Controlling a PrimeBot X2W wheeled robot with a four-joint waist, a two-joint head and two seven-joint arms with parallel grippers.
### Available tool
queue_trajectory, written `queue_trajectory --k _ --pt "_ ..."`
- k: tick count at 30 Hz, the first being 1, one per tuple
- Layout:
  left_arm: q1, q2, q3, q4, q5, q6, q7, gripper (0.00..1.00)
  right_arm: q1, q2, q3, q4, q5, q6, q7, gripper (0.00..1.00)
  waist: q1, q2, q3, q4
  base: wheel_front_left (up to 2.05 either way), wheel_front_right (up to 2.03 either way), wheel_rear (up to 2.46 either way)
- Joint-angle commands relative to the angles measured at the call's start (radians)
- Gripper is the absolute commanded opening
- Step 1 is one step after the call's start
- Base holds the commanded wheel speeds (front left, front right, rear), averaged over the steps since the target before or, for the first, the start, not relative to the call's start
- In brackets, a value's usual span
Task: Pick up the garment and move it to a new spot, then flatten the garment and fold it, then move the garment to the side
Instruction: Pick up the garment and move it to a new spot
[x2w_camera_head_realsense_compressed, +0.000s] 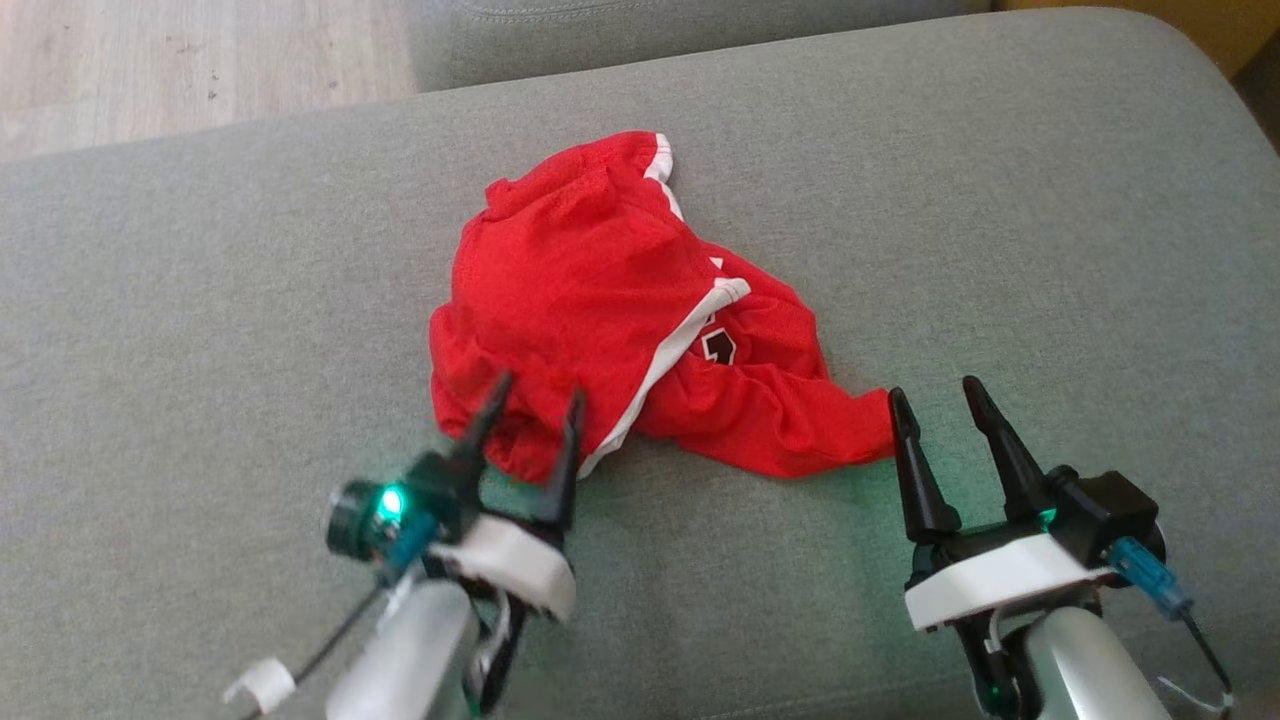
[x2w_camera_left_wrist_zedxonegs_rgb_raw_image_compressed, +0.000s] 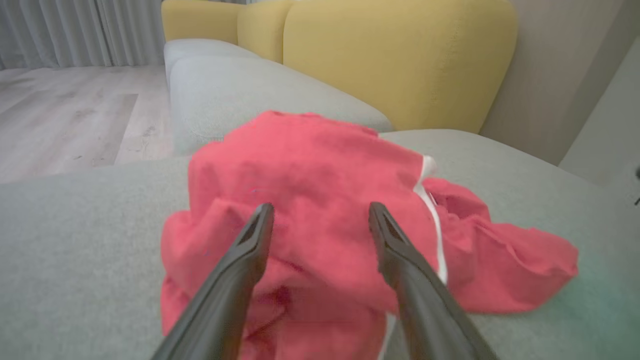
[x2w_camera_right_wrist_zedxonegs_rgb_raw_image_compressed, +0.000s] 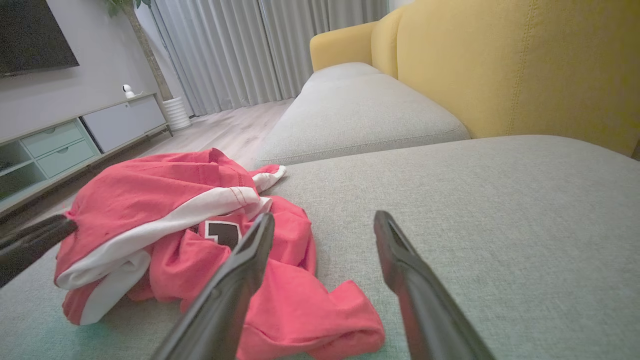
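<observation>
The garment (x2w_camera_head_realsense_compressed: 610, 300) is a red jersey with white trim and a dark number, lying crumpled in a heap on the grey sofa cushion (x2w_camera_head_realsense_compressed: 1000, 200). My left gripper (x2w_camera_head_realsense_compressed: 535, 395) is open at the heap's near left edge, its fingers spread over the cloth with nothing pinched. In the left wrist view the garment (x2w_camera_left_wrist_zedxonegs_rgb_raw_image_compressed: 320, 200) lies just past the open left gripper (x2w_camera_left_wrist_zedxonegs_rgb_raw_image_compressed: 320, 212). My right gripper (x2w_camera_head_realsense_compressed: 935, 390) is open at the heap's near right corner, just beside the cloth. In the right wrist view the garment (x2w_camera_right_wrist_zedxonegs_rgb_raw_image_compressed: 165, 220) lies mostly to the left, with its sleeve end showing between the open fingers.
The wooden floor (x2w_camera_head_realsense_compressed: 190, 60) lies past the cushion's far left edge. A second grey cushion (x2w_camera_right_wrist_zedxonegs_rgb_raw_image_compressed: 360, 110) and a yellow backrest (x2w_camera_right_wrist_zedxonegs_rgb_raw_image_compressed: 525, 65) adjoin it. A low TV cabinet (x2w_camera_right_wrist_zedxonegs_rgb_raw_image_compressed: 65, 145) stands across the room. Bare cushion stretches to the right and left of the heap.
</observation>
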Motion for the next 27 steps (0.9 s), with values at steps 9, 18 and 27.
queue_trajectory --k 9,18,27 --pt "0.029 -0.003 -0.065 -0.039 -0.001 -0.008 0.026 1.0 -0.01 -0.003 0.023 -0.031 -0.012 0.004 -0.011 1.0 0.0 0.0 0.008 -0.019 0.0 0.0 0.0" --pt "-0.017 -0.005 -0.069 0.028 0.004 0.059 0.032 1.0 -0.01 -0.003 0.034 -0.025 -0.013 0.004 -0.011 1.0 0.0 0.0 0.015 -0.043 0.0 0.0 0.0" --pt "-0.052 -0.006 -0.059 0.072 -0.014 0.076 0.015 0.0 -0.005 -0.003 0.027 -0.022 -0.013 0.004 -0.011 1.0 0.0 0.0 0.011 -0.041 0.0 0.0 0.0"
